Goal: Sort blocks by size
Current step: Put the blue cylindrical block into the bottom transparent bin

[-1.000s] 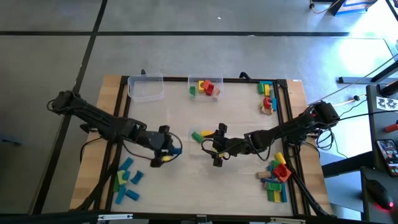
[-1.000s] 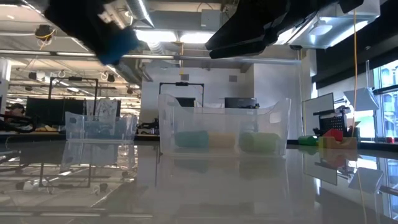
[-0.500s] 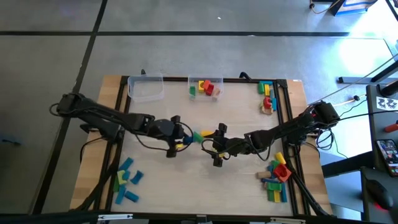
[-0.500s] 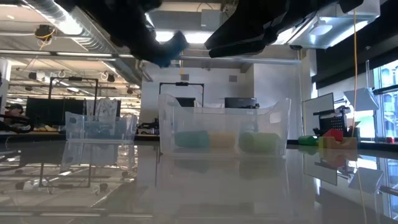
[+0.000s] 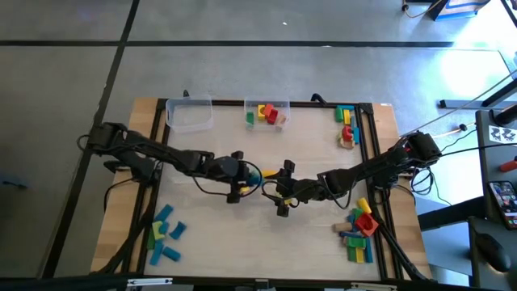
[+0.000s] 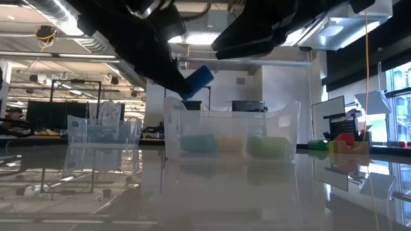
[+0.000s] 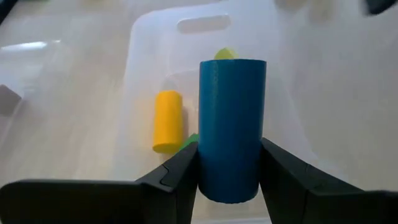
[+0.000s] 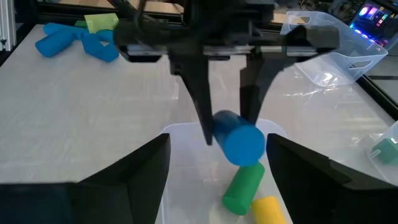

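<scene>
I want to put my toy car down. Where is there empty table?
Bare table lies between the empty tub and the arms, and low in the middle between the blue pile and mixed pile. The middle is crowded by both tools around the clear tub.

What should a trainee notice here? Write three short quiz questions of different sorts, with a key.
1. Multiple choice: what does the left gripper hold? A: a red wooden cube. B: a blue cylinder block. C: a pink ball.
2. True or false: the clear plastic tub under that gripper is empty.
3. Fill in: the right gripper, beside the tub, stands ____.

Key: 1 B. 2 False: a yellow cylinder block and a green cylinder block lie in it. 3 open.
</scene>
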You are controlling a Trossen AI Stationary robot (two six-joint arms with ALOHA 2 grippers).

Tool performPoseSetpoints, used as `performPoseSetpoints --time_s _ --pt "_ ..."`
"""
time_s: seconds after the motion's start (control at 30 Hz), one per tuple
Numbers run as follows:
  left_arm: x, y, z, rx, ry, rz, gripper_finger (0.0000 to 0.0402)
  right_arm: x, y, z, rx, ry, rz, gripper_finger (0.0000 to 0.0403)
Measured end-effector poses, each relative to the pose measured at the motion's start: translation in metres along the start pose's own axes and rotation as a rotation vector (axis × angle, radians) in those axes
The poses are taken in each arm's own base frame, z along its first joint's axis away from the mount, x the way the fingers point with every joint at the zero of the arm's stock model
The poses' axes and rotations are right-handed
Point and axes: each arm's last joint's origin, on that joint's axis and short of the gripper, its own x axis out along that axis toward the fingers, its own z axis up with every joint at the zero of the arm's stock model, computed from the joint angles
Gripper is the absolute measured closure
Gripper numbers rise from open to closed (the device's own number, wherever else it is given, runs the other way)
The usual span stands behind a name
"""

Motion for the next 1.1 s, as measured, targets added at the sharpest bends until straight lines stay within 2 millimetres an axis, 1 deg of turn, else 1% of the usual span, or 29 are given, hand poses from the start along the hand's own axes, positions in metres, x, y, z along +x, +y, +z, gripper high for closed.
performPoseSetpoints --time_s 0.3,0.37,0.47,0.57,0.73,0.9,1.1 --pt "0.002 0.003 -0.002 -0.007 0.011 0.009 0.026 0.0 0.0 0.0 -0.002 0.002 -0.001 0.0139" --pt "0.002 0.003 -0.002 -0.007 0.012 0.009 0.0255 0.0 0.0 0.0 -0.001 0.002 -0.001 0.0139" --pt "0.002 0.003 -0.002 0.006 0.015 0.003 0.0234 0.0 0.0 0.0 -0.002 0.003 -0.001 0.0139" --pt "0.002 0.001 -0.002 0.005 0.013 -0.056 0.0208 0.0 0.0 0.0 -0.002 0.003 -0.001 0.0139" --pt "0.0 0.001 -0.001 0.0 0.012 -0.065 0.0177 0.0 0.0 0.0 -0.002 0.003 -0.001 0.0139" --pt "-0.013 -0.002 0.006 0.026 -0.026 -0.077 0.0169 0.0 0.0 -0.001 -0.006 0.011 -0.002 0.0139" --pt "-0.043 -0.015 0.01 0.084 -0.031 -0.124 0.0171 0.0 0.0 -0.001 -0.004 0.011 -0.001 0.0139"
